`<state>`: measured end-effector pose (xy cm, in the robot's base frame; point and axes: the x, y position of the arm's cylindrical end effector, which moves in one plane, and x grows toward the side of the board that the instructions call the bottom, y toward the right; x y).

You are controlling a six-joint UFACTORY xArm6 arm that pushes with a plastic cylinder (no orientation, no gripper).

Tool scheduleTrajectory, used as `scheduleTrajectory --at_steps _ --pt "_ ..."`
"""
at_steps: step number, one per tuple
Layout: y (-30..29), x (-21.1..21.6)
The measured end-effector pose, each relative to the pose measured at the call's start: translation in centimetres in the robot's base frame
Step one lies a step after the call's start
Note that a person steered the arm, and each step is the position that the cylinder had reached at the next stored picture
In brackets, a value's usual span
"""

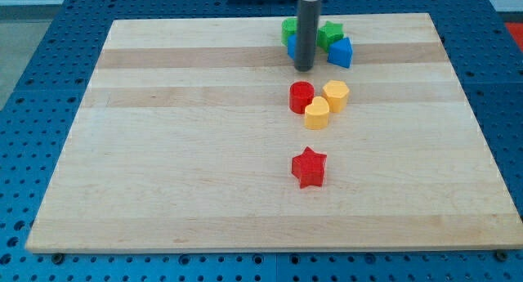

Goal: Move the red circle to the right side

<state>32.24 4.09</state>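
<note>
The red circle lies a little right of the board's middle, touching a yellow heart-like block at its lower right. A yellow hexagon sits just right of the red circle. My tip ends just above the red circle in the view, a short gap apart from it. The rod stands upright and hides part of a blue block behind it.
A red star lies below the yellow blocks. At the view's top sit two green blocks and two blue blocks. The wooden board lies on a blue perforated table.
</note>
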Motion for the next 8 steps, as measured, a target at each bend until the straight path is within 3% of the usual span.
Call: scheduleTrajectory --at_steps 1,8 --pt "-2.91 1.99" --pt "-3.37 1.31"
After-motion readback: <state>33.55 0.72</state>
